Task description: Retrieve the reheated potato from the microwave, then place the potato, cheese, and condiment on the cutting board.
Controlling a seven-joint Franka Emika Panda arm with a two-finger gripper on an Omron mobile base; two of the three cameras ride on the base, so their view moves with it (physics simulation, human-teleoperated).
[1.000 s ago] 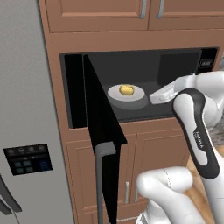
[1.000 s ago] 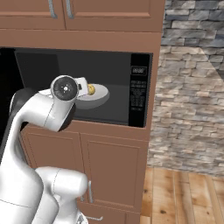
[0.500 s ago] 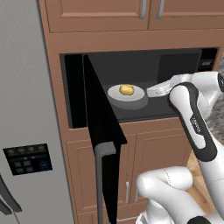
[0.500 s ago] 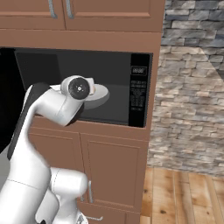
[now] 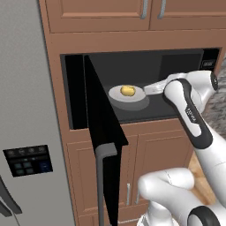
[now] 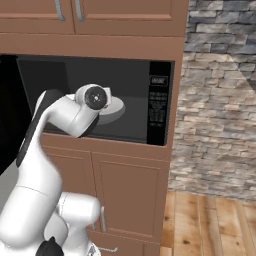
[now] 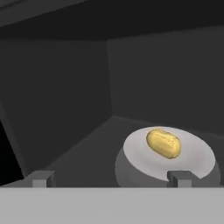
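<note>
Microwave (image 5: 145,66) interior; hand (image 7: 111,178) nearer potato (image 7: 163,143)

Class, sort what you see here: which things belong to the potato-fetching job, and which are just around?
Job: potato, on the plate inside the open microwave; open gripper reaching in.

Just around: fridge, cabinet doors, stone wall.

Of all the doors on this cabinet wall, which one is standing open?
The microwave door, black with a grey bar handle, is swung out toward the camera, so the potato shows on its plate. The wooden cabinet doors above and below sit flush and shut.
</note>
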